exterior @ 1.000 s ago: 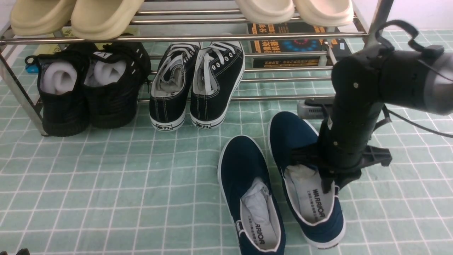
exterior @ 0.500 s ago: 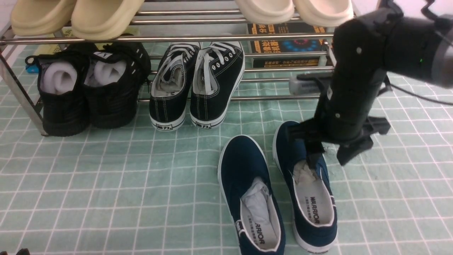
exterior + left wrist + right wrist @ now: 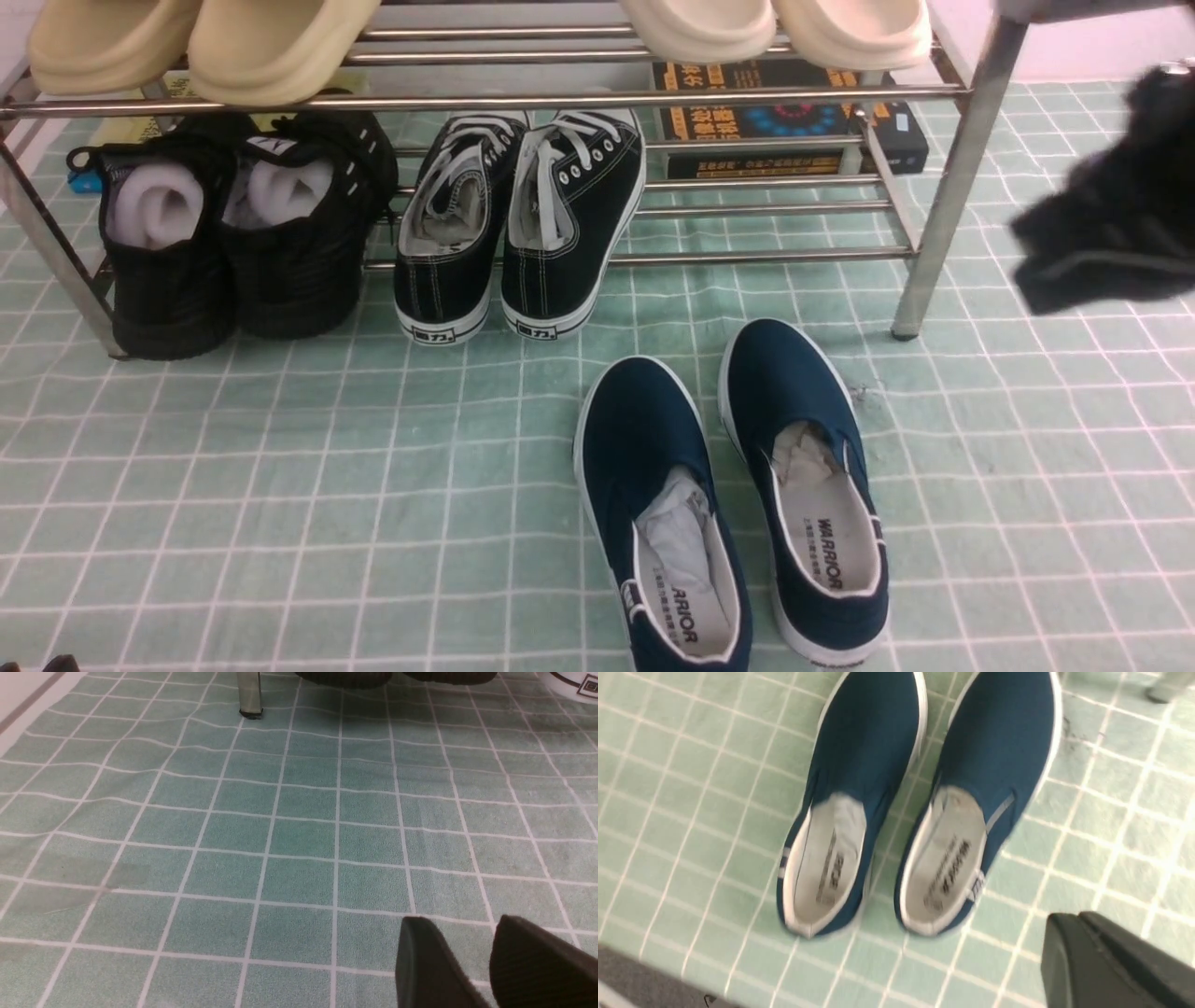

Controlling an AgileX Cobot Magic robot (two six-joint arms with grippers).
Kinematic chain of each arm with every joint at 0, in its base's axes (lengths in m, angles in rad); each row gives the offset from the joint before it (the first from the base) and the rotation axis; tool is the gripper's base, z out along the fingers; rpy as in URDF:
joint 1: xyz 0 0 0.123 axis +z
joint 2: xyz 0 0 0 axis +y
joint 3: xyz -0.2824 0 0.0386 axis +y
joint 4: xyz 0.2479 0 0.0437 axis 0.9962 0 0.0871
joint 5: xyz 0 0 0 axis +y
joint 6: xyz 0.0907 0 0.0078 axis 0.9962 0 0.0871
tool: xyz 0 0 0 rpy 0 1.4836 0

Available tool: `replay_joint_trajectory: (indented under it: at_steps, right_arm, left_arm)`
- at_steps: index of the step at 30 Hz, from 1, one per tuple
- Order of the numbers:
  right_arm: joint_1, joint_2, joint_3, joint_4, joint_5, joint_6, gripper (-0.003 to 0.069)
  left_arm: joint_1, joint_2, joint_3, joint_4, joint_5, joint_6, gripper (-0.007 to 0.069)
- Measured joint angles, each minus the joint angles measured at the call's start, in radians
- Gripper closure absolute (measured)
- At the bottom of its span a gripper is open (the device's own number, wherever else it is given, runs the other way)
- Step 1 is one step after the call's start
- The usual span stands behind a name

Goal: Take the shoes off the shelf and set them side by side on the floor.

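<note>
Two navy slip-on shoes lie side by side on the pale green gridded floor [image 3: 280, 467], toes toward the shelf [image 3: 950, 177]. The left shoe [image 3: 644, 439] holds crumpled paper, and the right shoe [image 3: 794, 392] shows its "WARRIOR" insole. From above, the right wrist view shows both, the left shoe [image 3: 864, 742] and the right shoe [image 3: 999, 732]. My right gripper [image 3: 1076, 919] is shut and empty, off to the side of the shoes; in the front view the arm [image 3: 1102, 233] is a dark blur at the right edge. My left gripper [image 3: 460, 921] hangs open over bare floor, holding nothing.
On the shelf's low tier stand black lace-up sneakers [image 3: 523, 224] and all-black shoes [image 3: 233, 243]. Cream slippers [image 3: 271, 47] sit on the upper tier. A dark printed box [image 3: 784, 121] lies behind. A shelf leg [image 3: 250, 695] stands ahead of the left gripper.
My right gripper let go of the right shoe, rose and swung away to the right edge. The shoe shifted to lie parallel beside the other.
</note>
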Motion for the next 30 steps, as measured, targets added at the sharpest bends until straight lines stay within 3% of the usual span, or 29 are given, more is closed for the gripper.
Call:
replay_joint_trajectory:
  at_steps: [3, 11, 15, 20, 30]
  right_arm:
    - [0.000, -0.173, 0.185, 0.005, -0.110, -0.007, 0.0673]
    - [0.000, -0.540, 0.758, 0.049, -0.803, -0.100, 0.0673]
    - [0.000, -0.640, 0.899, 0.059, -0.983, -0.110, 0.0673]
    - [0.000, -0.727, 0.975, 0.059, -1.047, -0.111, 0.0672]
    - [0.000, -0.737, 0.999, 0.059, -1.017, -0.113, 0.0666]
  left_arm:
    - [0.000, 0.000, 0.000, 0.000, 0.000, 0.000, 0.0382]
    - [0.000, 0.000, 0.000, 0.000, 0.000, 0.000, 0.0382]
    - [0.000, 0.000, 0.000, 0.001, 0.000, 0.000, 0.0382]
    - [0.000, 0.000, 0.000, 0.001, 0.000, 0.000, 0.0382]
    - [0.000, 0.000, 0.000, 0.001, 0.000, 0.000, 0.0382]
